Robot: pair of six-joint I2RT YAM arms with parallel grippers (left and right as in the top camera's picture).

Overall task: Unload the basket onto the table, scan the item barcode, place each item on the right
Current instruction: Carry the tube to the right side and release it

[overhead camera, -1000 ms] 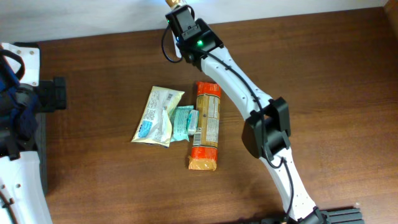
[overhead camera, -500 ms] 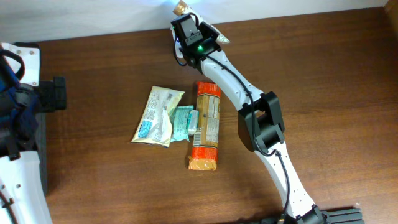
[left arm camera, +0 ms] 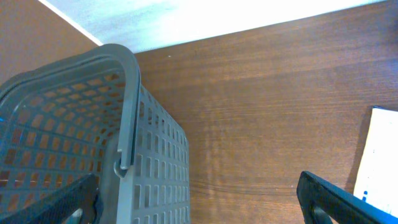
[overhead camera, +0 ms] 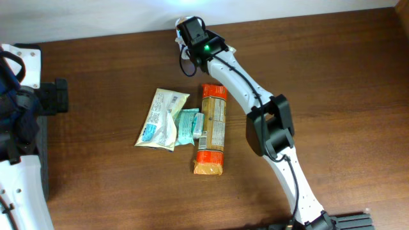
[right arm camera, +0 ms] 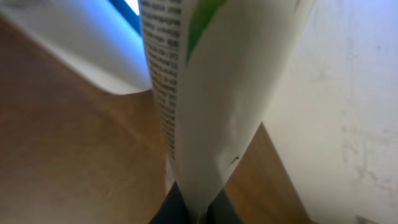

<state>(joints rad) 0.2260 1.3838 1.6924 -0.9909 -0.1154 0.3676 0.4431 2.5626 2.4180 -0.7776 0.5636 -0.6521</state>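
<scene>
a white packet with green marking and fine black print (right arm camera: 211, 93) is gripped in the tightly closed right pincer (right arm camera: 193, 208), at the far edge of the brown wooden worktop (overhead camera: 332, 83). the left pincer (left arm camera: 199, 199) is spread wide and empty, beside a grey plastic mesh basket (left arm camera: 68, 124).

pouch (overhead camera: 187, 126) between packet (overhead camera: 162, 119) and box (overhead camera: 211, 131)
</scene>
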